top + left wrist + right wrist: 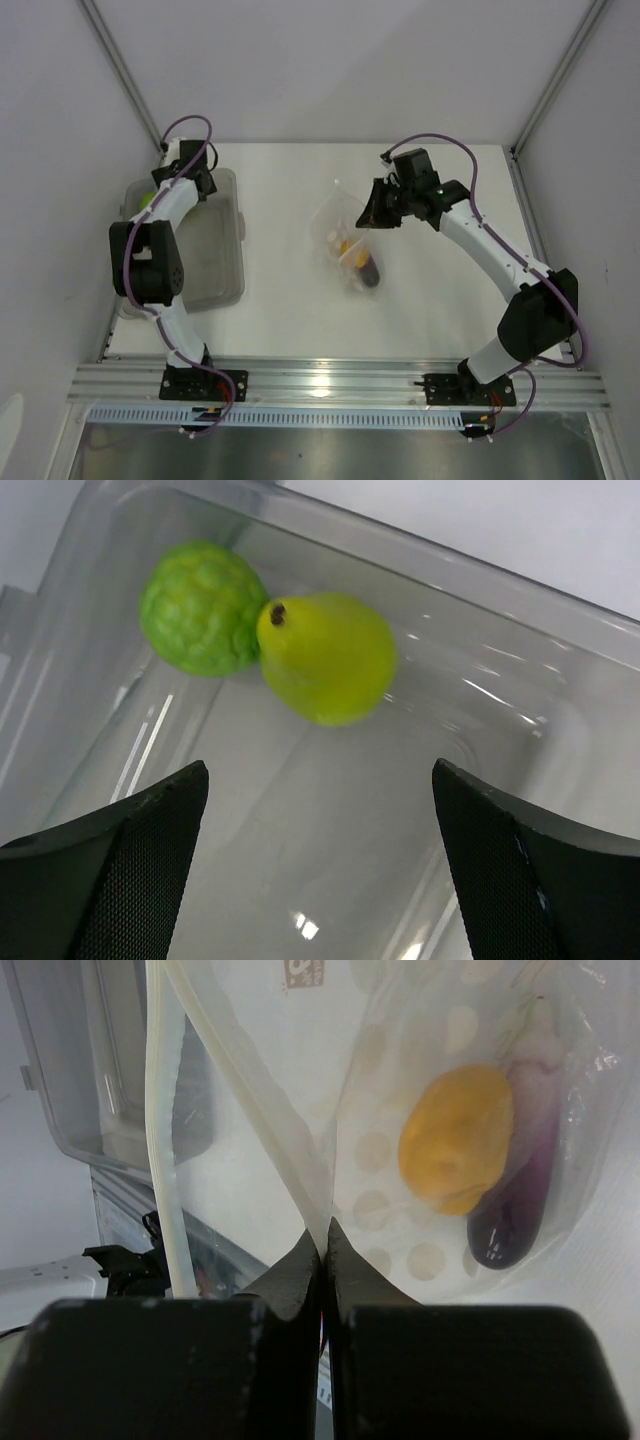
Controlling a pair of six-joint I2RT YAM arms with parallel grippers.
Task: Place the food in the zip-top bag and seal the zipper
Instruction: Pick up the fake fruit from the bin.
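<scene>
At the left of the overhead view, a rigid translucent grey bin [238, 232] is seen on the white worktop [290, 320], with the left arm [165, 215] reaching into its upper end. The left jaws are spread wide and nothing is held between them. In the left wrist view, a round, knobbly green toy fruit [203, 607] and a smooth yellow-green toy pear [327, 658] are shown touching each other on the bin's floor, in the upper middle of the frame, just ahead of the open jaws. The pear is the closer of the two and sits nearly on the line between the jaw tips. Its long axis runs from the stem end at upper left to the rounded end at lower right, slanted across the jaws' opening. The green fruit is set further to the upper left, against the bin wall [480, 630].

At the centre of the overhead view, the clear, floppy zip-top bag [345, 235] lies on the worktop, well apart from the bin. An orange-yellow round toy fruit [457, 1140] and a dark purple toy eggplant [515, 1205] are already inside it. The right jaws are pressed together on a fold of the bag's film near its mouth, and the pale zipper strip [165, 1140] is seen running up the left of the right wrist view, not closed.

The left arm is judged the nearer to both pieces in the bin, and a pick of the pear looks the likely next step.
</scene>
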